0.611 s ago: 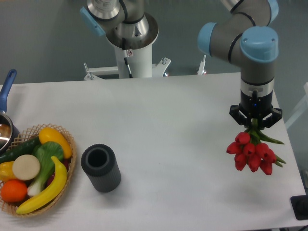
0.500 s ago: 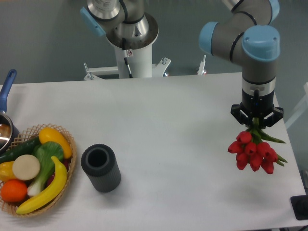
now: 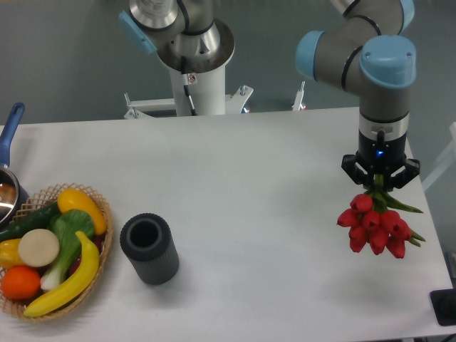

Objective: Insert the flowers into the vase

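Observation:
The flowers (image 3: pixel 375 226), a tight bunch of red tulip buds with green stems and leaves, hang buds-down at the right side of the table. My gripper (image 3: pixel 380 184) is shut on their stems, holding the bunch well above the tabletop. The vase (image 3: pixel 149 249), a short dark ribbed cylinder with an open mouth, stands upright at the front left of the table, far to the left of the gripper and the flowers.
A wicker basket (image 3: pixel 97 271) of fruit and vegetables sits at the left front edge, just left of the vase. A metal pot with a blue handle (image 3: pixel 10 135) shows at the far left edge. A dark object (image 3: pixel 444 306) lies at the front right corner.
The gripper and the flowers have shifted very slightly to the right. The vase and the basket have not moved.

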`<action>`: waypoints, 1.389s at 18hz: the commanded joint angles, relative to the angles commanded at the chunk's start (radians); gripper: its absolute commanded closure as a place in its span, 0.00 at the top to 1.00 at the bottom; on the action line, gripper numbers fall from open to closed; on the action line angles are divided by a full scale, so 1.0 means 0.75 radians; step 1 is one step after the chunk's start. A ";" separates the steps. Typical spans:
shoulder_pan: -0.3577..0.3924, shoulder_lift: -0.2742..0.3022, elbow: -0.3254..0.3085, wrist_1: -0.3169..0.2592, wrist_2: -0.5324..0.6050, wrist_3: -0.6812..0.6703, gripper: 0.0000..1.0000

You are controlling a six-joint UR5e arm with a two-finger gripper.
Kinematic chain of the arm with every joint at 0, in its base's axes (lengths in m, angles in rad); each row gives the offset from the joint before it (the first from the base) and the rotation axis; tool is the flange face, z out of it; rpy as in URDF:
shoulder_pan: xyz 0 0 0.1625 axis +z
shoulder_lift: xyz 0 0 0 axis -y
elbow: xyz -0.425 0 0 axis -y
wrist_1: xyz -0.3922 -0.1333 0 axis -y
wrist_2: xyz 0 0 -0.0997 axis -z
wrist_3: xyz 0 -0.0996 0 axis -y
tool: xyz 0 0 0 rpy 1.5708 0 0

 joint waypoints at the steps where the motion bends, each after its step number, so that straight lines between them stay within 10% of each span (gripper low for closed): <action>1: 0.004 0.028 0.002 0.000 -0.055 -0.002 0.04; 10: -0.073 0.090 0.012 0.084 -0.659 -0.260 0.04; 25: -0.325 0.078 0.010 0.172 -1.252 -0.327 0.08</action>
